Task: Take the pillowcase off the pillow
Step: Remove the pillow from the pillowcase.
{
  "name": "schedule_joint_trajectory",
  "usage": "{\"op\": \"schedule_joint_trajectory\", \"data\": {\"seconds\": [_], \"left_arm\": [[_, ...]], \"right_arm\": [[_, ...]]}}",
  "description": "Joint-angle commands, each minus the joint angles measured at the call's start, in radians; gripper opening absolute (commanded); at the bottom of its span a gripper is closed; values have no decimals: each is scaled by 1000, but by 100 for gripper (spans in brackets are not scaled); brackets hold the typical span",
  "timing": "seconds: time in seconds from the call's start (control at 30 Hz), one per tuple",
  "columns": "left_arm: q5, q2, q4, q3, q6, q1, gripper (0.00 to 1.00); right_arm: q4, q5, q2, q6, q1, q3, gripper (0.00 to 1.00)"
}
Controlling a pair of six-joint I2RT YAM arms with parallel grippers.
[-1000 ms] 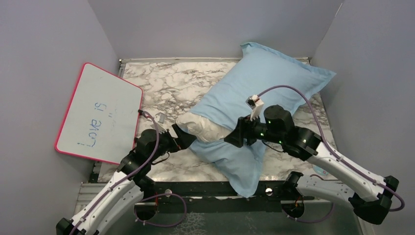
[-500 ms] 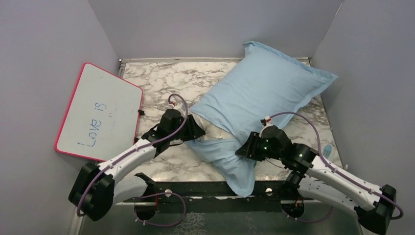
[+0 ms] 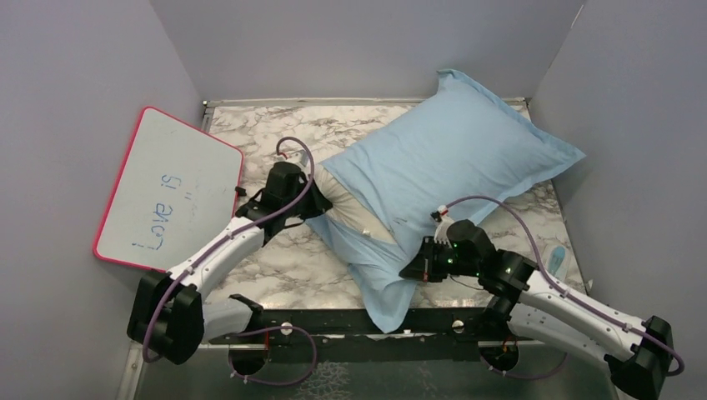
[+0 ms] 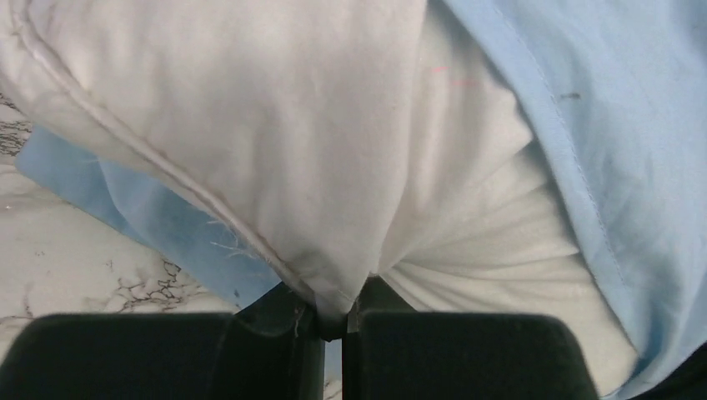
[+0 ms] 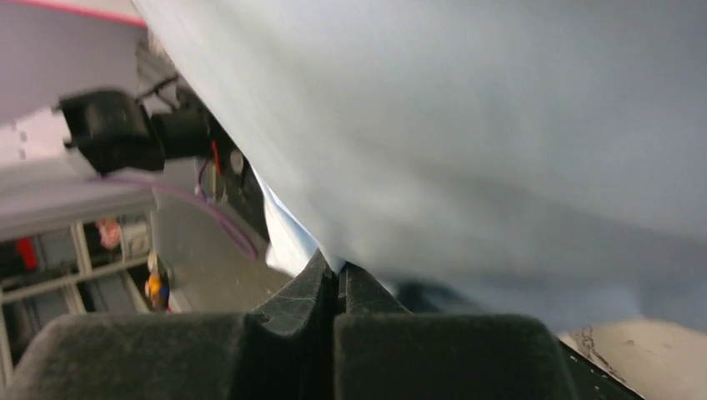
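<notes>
The light blue pillowcase (image 3: 454,162) lies diagonally across the marble table, still over most of the pillow. A cream-white pillow (image 3: 354,212) end sticks out of its open mouth at centre-left. My left gripper (image 3: 317,202) is shut on a corner of the pillow (image 4: 275,142), the white fabric bunched between its jaws (image 4: 333,312). My right gripper (image 3: 414,271) is shut on the pillowcase edge (image 5: 467,125) near the loose flap that hangs over the table's front edge; the blue cloth is pinched at the jaw tips (image 5: 337,279).
A pink-framed whiteboard (image 3: 171,192) leans against the left wall. Grey walls close in the table (image 3: 275,142) on three sides. A small pale object (image 3: 556,260) lies by the right edge, beside my right arm.
Both grippers have shut, the left on the pillow corner and the right on the pillowcase edge. The left arm reached forward to the pillow; the right drew back towards the front. The pillow shifted back-right.
</notes>
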Motion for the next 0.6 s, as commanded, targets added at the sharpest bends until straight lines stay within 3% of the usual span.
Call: {"op": "schedule_joint_trajectory", "data": {"seconds": [0.0,0.2,0.3,0.37,0.5,0.57], "left_arm": [[102,53,152,55,-5,219,0],[143,164,122,193,22,241,0],[172,184,128,202,12,241,0],[210,180,151,173,12,241,0],[252,134,166,60,14,241,37],[246,80,162,-17,18,241,45]], "right_arm": [[-116,-275,-69,-71,4,-164,1],[-97,-312,-145,8,5,-314,1],[-88,-278,-113,-18,5,-295,1],[-70,-259,-58,-41,6,-257,7],[-85,-199,8,-116,5,-122,20],[-97,-212,8,-192,6,-38,26]]}}
